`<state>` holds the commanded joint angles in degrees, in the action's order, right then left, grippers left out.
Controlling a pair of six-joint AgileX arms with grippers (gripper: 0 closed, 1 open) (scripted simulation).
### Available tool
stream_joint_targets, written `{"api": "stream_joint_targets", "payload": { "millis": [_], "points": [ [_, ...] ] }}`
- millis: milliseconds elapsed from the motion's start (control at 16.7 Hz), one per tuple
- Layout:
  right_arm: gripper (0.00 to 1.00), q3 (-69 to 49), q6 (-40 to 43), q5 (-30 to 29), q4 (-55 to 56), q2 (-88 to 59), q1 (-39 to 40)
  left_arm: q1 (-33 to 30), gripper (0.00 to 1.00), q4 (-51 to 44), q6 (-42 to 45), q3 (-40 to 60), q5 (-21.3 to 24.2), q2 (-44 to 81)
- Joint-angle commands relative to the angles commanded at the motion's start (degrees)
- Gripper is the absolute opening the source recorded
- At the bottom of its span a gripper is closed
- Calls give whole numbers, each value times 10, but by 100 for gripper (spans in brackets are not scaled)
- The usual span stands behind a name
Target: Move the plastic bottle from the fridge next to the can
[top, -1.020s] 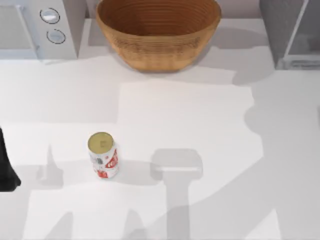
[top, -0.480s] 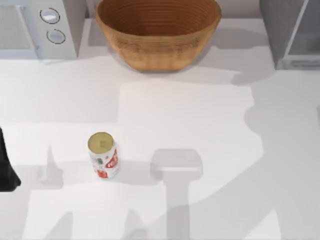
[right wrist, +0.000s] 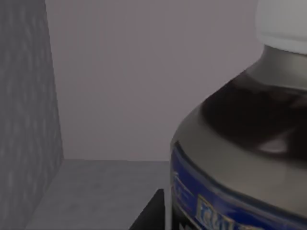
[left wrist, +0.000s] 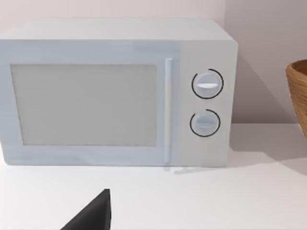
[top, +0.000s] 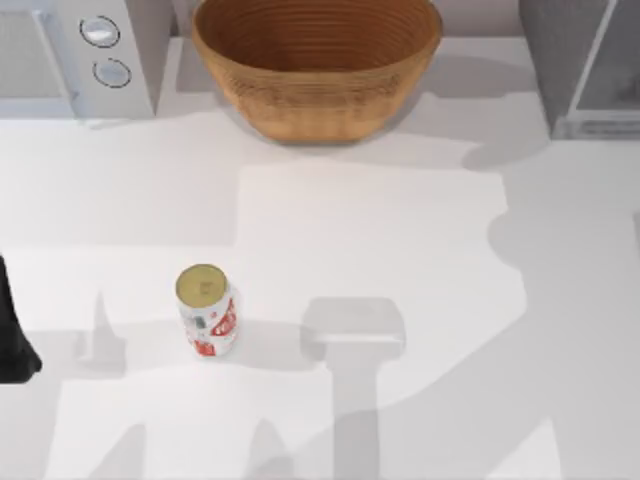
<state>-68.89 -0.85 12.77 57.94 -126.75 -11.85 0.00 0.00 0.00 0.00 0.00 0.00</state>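
Note:
The plastic bottle [right wrist: 240,143] looms close in the right wrist view: dark drink, white cap, blue label band. It stands inside the fridge [right wrist: 29,110], on its grey floor between grey walls. A dark part of my right gripper [right wrist: 151,213] shows right beside the bottle's label. In the top view the fridge [top: 580,70] stands at the back right. The can [top: 207,310], white with red markings and a gold top, stands upright at the front left. My left gripper [top: 12,335] is parked at the table's left edge, well left of the can.
A white microwave [top: 75,55] with two round dials stands at the back left, and the left wrist view faces the microwave [left wrist: 115,91]. A large woven basket [top: 316,60] sits at the back centre.

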Motion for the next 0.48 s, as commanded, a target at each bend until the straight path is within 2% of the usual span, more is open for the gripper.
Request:
{"api": "stream_joint_targets", "payload": {
  "millis": [480],
  "points": [
    [0,-20,-1,1,-83,59,-2,0,100,0,0,0,0,0]
  ]
}}
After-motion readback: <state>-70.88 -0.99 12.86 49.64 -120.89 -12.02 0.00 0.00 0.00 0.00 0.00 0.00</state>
